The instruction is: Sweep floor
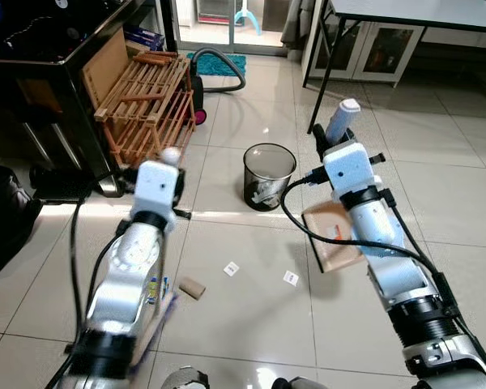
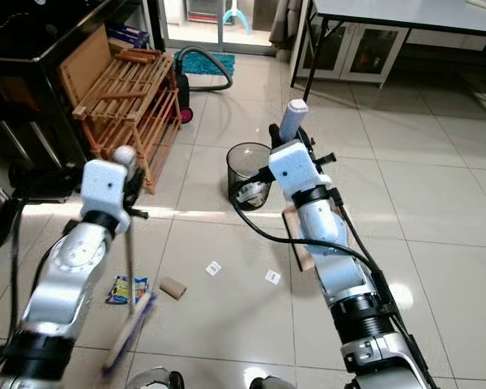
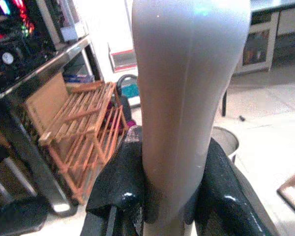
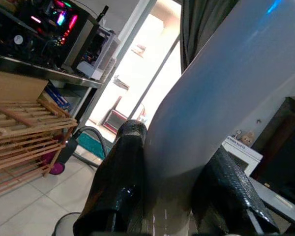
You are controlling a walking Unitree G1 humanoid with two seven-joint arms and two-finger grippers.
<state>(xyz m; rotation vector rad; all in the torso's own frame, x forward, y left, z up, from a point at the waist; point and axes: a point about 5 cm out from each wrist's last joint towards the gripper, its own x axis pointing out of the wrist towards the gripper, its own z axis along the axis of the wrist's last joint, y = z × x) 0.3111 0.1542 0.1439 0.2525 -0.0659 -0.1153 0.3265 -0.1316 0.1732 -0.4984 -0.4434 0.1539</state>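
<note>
My left gripper (image 3: 171, 152) is shut on the pale grey broom handle (image 3: 187, 88). The thin shaft runs down beside my left arm to a blurred brush (image 2: 134, 324) near the floor. My right gripper (image 4: 176, 152) is shut on the white-blue dustpan handle (image 1: 343, 119), held upright. The tan dustpan (image 1: 330, 237) lies low behind that arm, to the right of the litter. On the tiles between the arms lie a brown cardboard roll (image 1: 192, 288), two white paper scraps (image 1: 232, 268) (image 1: 290, 278) and a colourful wrapper (image 2: 128, 288) close to the brush.
A black mesh waste bin (image 1: 269, 174) stands ahead, between the arms. A wooden rack (image 1: 150, 101) leans on a dark desk (image 1: 40, 49) at the left, with a vacuum hose (image 1: 223, 65) behind it. A table (image 1: 413, 12) on black legs stands at the far right.
</note>
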